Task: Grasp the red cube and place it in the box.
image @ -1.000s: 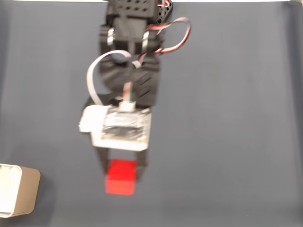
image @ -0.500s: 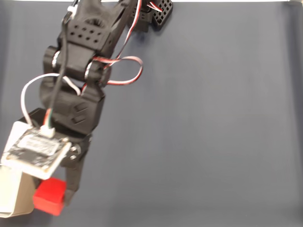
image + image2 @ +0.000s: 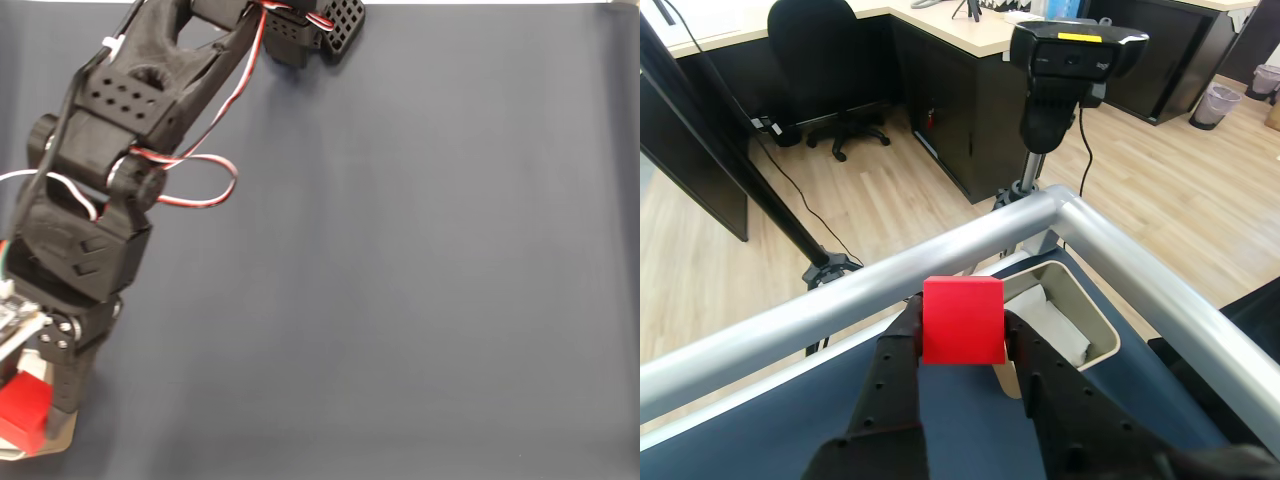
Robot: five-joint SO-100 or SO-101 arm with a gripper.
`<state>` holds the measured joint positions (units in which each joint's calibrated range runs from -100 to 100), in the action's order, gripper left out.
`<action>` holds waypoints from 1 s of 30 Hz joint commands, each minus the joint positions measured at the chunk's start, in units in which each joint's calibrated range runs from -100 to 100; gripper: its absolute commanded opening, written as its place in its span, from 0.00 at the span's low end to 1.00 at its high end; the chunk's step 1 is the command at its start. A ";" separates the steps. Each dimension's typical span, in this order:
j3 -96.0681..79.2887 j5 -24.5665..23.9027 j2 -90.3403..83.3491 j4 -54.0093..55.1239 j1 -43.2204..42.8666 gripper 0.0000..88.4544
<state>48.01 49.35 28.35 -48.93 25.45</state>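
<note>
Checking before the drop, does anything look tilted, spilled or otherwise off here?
Nothing stands out. The tool holds the red cube squarely between its fingers, lifted beside the box, which sits upright at the mat's corner with its white inside showing.

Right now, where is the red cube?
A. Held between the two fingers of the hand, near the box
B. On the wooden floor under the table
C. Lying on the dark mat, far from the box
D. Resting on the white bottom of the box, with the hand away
A. In the wrist view the cube sits clamped between the black fingers of the hand, raised in front of the open box.
</note>
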 commanded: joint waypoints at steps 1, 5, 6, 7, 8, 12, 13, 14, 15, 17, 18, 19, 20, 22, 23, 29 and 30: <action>5.91 -0.49 1.28 1.14 1.69 0.00; 9.74 -0.39 5.01 1.14 2.96 0.00; 10.57 -0.29 5.96 1.14 3.32 0.00; 11.20 -0.15 6.83 1.14 3.60 0.00; 12.03 0.00 7.78 1.14 3.96 0.00; 17.14 0.24 12.20 1.47 4.88 0.00; 18.14 0.24 13.15 1.47 5.02 0.00; 19.05 0.24 13.93 1.47 5.17 0.00; 19.87 0.20 14.71 1.47 5.31 0.00; 21.51 0.10 16.10 1.47 5.52 0.00; 22.24 0.05 16.79 1.47 5.59 0.00; 22.88 0.00 17.23 1.47 5.73 0.00; 23.34 0.00 17.75 1.47 5.88 0.00; 23.89 0.05 18.44 1.47 6.23 0.00; 24.25 0.05 18.79 1.47 6.44 0.00; 24.98 0.15 20.09 1.55 7.79 0.00; 24.98 0.15 20.09 1.55 7.94 0.00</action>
<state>69.35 49.21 49.54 -48.93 32.49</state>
